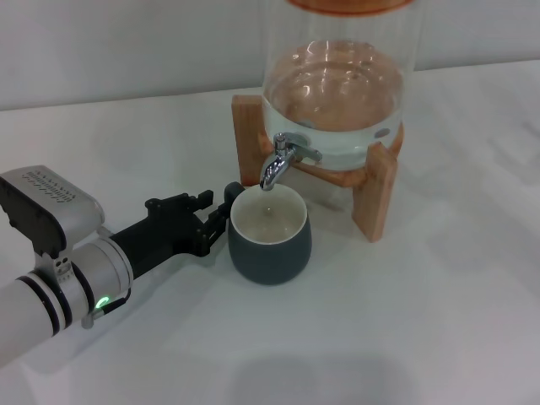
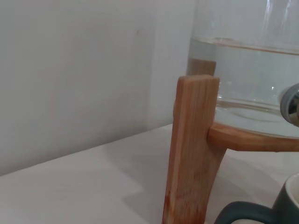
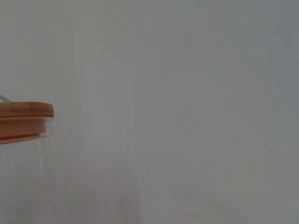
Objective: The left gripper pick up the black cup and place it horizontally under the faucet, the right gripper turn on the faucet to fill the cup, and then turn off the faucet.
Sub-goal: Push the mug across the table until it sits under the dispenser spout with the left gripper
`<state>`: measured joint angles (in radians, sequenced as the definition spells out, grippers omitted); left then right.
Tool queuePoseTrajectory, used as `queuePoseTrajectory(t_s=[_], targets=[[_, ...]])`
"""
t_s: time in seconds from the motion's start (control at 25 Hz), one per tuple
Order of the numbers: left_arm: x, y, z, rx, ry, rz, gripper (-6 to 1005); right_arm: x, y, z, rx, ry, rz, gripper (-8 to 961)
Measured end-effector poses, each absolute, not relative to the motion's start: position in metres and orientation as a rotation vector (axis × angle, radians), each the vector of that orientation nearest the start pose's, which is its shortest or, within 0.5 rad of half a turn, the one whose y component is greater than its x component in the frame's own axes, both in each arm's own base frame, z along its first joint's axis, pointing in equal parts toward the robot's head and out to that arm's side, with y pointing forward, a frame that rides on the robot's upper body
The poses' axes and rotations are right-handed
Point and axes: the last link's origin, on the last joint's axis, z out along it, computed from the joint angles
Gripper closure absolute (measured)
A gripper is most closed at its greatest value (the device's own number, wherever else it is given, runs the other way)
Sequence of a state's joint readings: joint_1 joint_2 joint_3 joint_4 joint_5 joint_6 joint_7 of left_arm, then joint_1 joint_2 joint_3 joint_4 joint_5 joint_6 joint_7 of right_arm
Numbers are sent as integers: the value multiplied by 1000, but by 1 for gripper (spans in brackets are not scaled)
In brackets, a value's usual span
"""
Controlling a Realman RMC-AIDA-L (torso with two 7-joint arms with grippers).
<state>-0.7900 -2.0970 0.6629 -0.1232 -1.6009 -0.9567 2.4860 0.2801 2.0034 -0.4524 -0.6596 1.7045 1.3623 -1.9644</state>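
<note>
Holding my left gripper [image 1: 221, 218] at the squat charcoal ceramic cup [image 1: 270, 236], jaws part open beside its handle; placement under the chrome faucet [image 1: 283, 159] looks done, filling remains.

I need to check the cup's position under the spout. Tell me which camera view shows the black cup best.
The head view: the whole black cup shows upright under the faucet, with the left gripper at its handle side. The left wrist view catches only its handle and a sliver of its body. The right wrist view shows none of it.
</note>
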Motion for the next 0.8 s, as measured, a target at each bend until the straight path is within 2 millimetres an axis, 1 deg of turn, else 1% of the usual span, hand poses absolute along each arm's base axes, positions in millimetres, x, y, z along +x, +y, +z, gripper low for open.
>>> queuePoseTrajectory(t_s=[0.04,0.28,0.8], targets=[[-247,352,-119,-2445,-620,-597,718,358,307,135,-1795,606,871,145],[-248,352,-118,-2438,-627,-600,605,359,307,135,-1795,606,871,145],[-264,342,-115,-2408,-674,-590,581,358,307,136,-1788,605,876,146]])
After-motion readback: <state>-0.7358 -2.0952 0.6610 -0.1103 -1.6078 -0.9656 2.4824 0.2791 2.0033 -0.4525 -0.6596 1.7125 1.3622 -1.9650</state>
